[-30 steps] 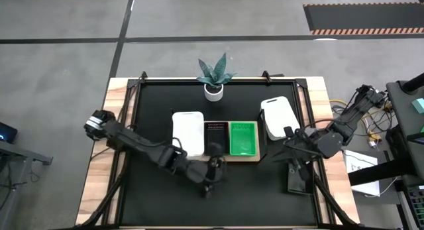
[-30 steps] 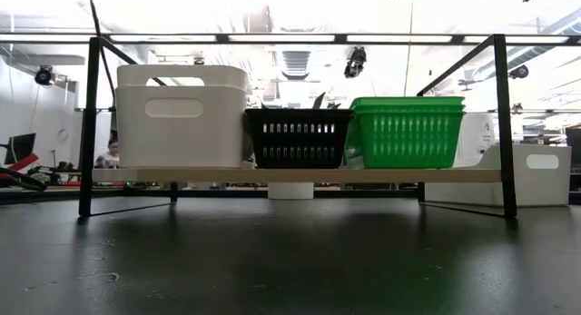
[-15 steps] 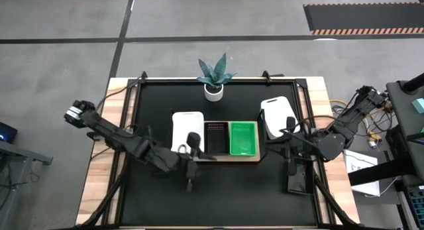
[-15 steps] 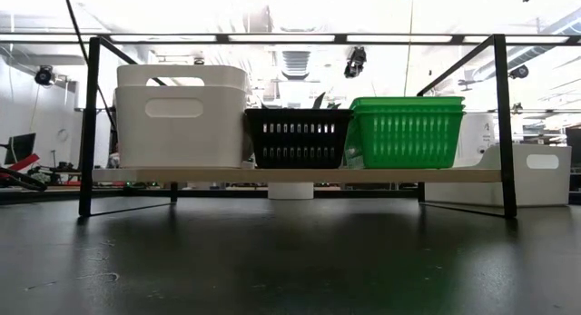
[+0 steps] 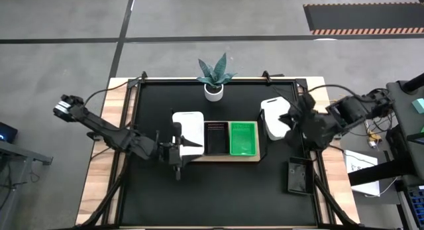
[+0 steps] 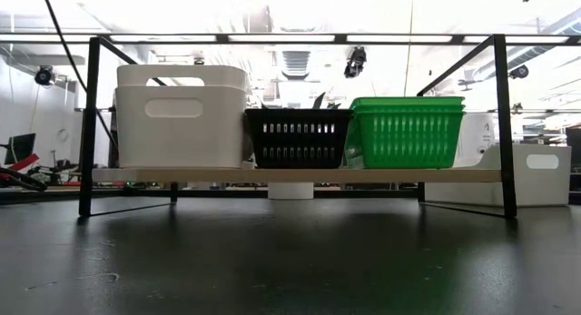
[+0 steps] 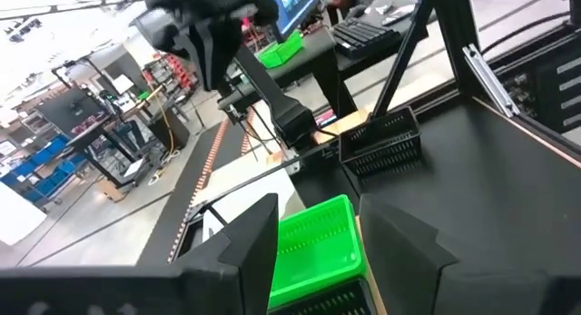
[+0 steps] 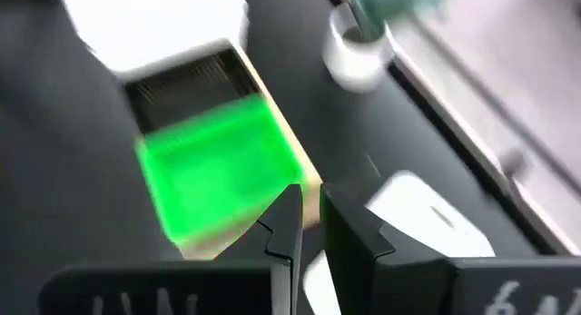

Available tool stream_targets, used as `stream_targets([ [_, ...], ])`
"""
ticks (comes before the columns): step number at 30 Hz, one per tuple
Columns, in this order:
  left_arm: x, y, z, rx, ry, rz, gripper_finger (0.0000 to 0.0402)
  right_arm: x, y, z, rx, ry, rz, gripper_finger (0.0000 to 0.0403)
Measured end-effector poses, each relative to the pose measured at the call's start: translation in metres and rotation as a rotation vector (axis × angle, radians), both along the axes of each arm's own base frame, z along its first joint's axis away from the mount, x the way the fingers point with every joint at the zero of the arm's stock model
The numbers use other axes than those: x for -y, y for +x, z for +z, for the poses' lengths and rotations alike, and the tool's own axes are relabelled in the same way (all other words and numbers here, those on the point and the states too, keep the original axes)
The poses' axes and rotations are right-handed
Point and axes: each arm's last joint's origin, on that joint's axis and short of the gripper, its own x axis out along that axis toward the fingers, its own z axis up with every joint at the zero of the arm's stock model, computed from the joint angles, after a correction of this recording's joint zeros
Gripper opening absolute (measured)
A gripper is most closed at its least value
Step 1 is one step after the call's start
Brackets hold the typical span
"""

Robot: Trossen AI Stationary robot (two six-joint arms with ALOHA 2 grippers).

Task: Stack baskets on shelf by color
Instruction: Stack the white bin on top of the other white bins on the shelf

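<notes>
Black surface (image 5: 152,190): your shelf (image 6: 290,175) holds white (image 5: 189,130), black (image 5: 216,137), green baskets (image 5: 242,138); another white basket (image 5: 275,117) and black basket (image 5: 296,176) remain. Left hand (image 5: 175,152) half-open, empty; right hand (image 5: 296,117) nearly closed, empty.

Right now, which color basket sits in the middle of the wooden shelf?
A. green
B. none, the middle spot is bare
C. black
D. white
C. In the low view the black basket stands on the wooden shelf between the white basket and the green basket; the high view shows the same order.
</notes>
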Motion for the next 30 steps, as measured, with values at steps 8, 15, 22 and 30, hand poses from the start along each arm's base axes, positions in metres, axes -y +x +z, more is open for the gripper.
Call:
stream_targets([
  [8,-0.003,-0.006,0.003,0.031,-0.016,0.0,0.0141,0.016,-0.01,-0.021,-0.238,0.069,-0.043,0.0034],
  [15,-0.003,-0.006,0.001,0.025,-0.015,0.0,0.0141,0.009,-0.002,-0.056,-0.43,0.07,0.258,0.0034],
  [22,-0.003,-0.006,-0.002,0.016,-0.01,0.0,0.0141,0.006,0.001,-0.112,-0.579,0.098,0.296,0.0048],
  [30,-0.003,-0.006,-0.003,0.011,-0.007,0.0,0.0141,0.008,-0.001,-0.154,-0.642,0.088,0.271,0.0121],
])
